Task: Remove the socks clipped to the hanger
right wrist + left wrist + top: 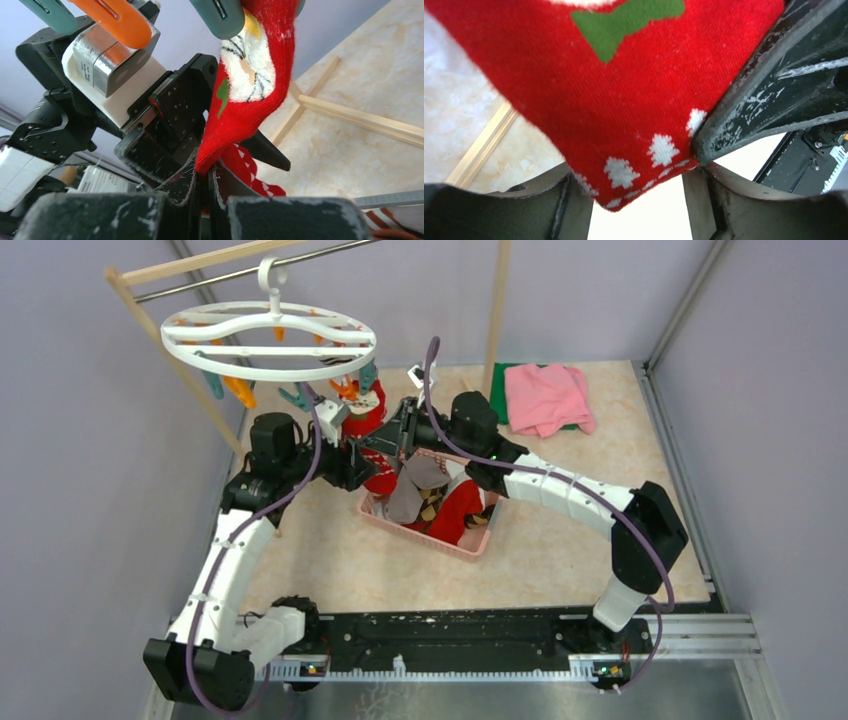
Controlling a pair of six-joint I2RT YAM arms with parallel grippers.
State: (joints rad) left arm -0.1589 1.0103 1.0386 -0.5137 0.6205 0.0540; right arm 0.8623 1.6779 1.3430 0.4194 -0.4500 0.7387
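**Inspector:** Location of the red sock point(250, 100)?

**Assessor:** It hangs under the right rim of the hanger point(172, 340). Its top is caught in a teal clip point(222, 17) and its long axis runs nearly straight down from there

**Inspector:** State of each claw?

**Assessor:** The right claw point(202, 175) is clenched on the sock's middle, reaching in from the right. The left claw point(639, 195) reaches in from the left a little lower. It is released, with its fingers apart on either side of the tip, and I see no firm pinch

**Inspector:** The deciding relation?

**Assessor:** The clip sits directly above both claws, and the sock runs between clip and claws. In my judgement the pull should go down along that line, away from the clip. The right claw already has the hold, so it is the better placed. The basket point(470, 545) on the tabletop point(330, 560) lies just below, slightly to the right
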